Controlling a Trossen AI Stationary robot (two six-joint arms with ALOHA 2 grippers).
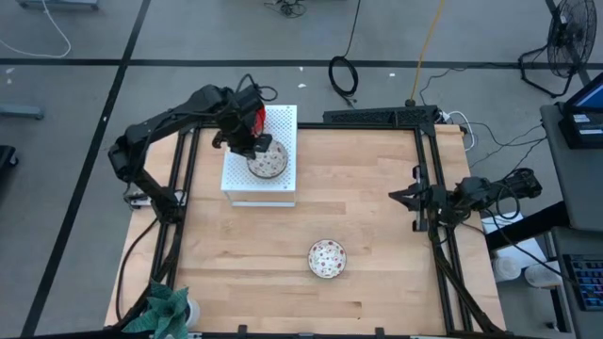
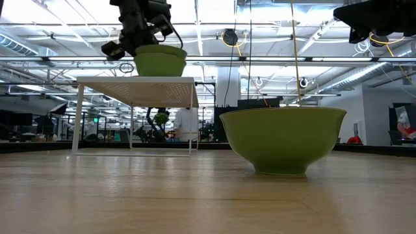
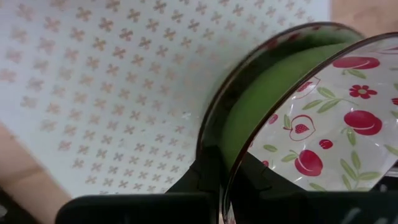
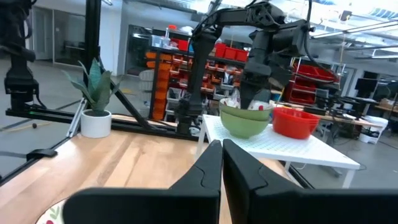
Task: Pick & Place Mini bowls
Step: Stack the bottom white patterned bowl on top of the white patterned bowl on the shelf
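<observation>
Held patterned bowl (image 1: 268,160) upright, mouth skyward

The bowl pinched at its rim by the left claw (image 3: 217,180) is glossy, ceramic-looking, green outside with a shiny printed fruit pattern inside (image 3: 323,137). Under that claw, the raised white board (image 1: 279,188) is matt and perforated. Beside it a glossy red bowl (image 4: 297,122). The table (image 1: 367,217) is smooth pale wood. Both claws look matt black plastic.
</observation>
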